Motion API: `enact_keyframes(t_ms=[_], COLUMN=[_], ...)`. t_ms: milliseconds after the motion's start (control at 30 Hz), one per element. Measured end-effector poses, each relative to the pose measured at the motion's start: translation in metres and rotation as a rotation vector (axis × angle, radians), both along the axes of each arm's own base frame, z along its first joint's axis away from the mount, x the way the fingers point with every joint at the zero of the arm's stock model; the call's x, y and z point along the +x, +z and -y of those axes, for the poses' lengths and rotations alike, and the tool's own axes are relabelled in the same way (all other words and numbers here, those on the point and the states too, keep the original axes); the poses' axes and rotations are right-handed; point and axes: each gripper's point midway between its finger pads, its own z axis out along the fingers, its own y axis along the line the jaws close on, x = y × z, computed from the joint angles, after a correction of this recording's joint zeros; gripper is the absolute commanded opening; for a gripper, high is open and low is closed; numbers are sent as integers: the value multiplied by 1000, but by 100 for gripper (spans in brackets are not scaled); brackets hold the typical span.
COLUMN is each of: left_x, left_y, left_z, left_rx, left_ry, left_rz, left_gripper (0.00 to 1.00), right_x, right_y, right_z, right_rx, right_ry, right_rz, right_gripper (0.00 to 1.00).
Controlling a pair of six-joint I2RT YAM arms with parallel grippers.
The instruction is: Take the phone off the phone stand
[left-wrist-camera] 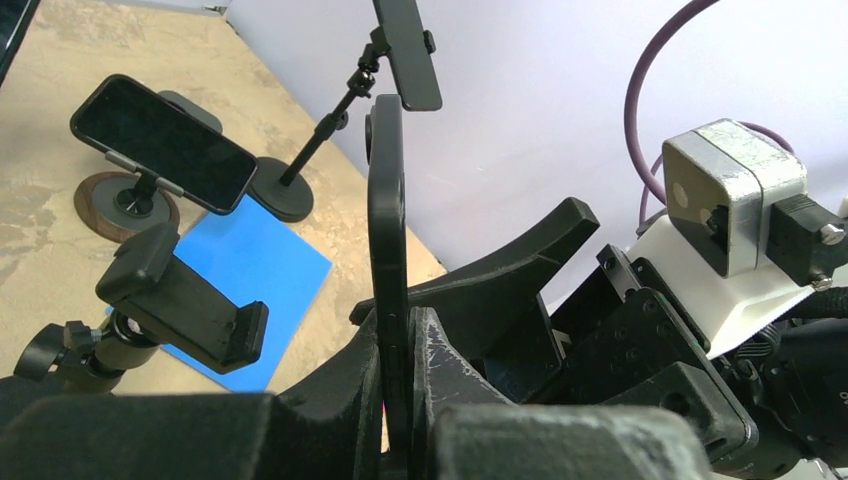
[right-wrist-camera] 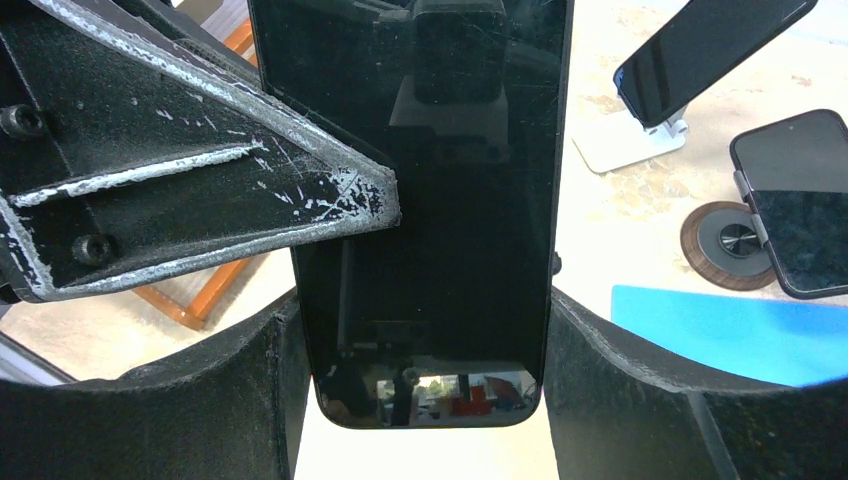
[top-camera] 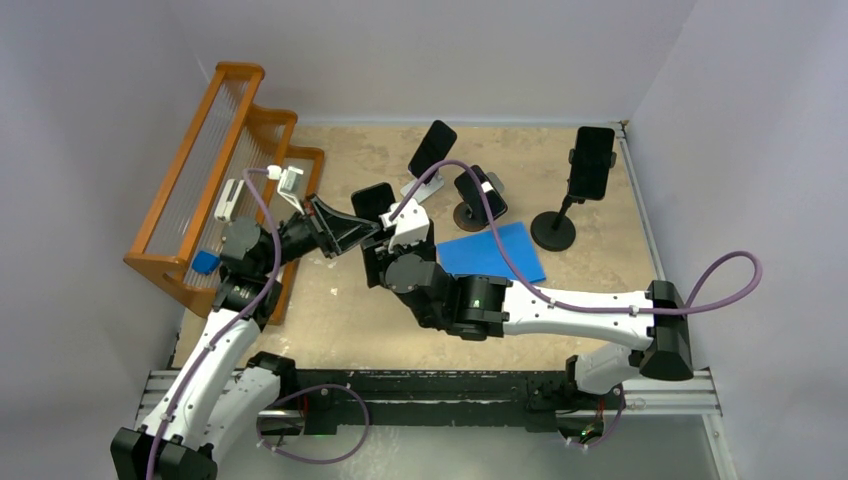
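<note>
The black phone is held in the air between both arms. My left gripper is shut on the phone, pinching its front and back, and the phone stands edge-on and upright in that view. My right gripper is shut on the phone across its width, near the bottom edge, with a finger against each side. The phone stand, a black clamp on a ball joint, is empty to the left of the phone. In the top view my left gripper and right gripper meet at the phone.
An orange wooden rack runs along the left wall. A blue mat lies mid-table. Behind it, other phones sit on a white stand, a round wooden-based stand and a tall black stand.
</note>
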Motion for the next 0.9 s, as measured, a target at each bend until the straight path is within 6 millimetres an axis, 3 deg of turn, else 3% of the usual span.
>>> enact_keyframes(t_ms=[67,267,400,533,900], left_x=[-1,-5,-7,-9,-14], left_y=[0,2,4,5,6], left_z=[0,-2,-3,-4,-8], left_rx=[-1,-4,-6,-6,8], left_ry=[-2,8,14,14,42], left_rz=[-6,-1,3,10,31], left_gripper=[0,0,0,0,0], right_x=[1,-2,-4,-9,-22], right_y=[-2,0,1,3,15], right_z=[0,-3,-5,-11,-12], right_rx=[-7,-5,3,18,68], right_ry=[-5,4,26,63,136], right_rz=[1,1,-5,-21,-60], right_gripper=[5,67,88,98,99])
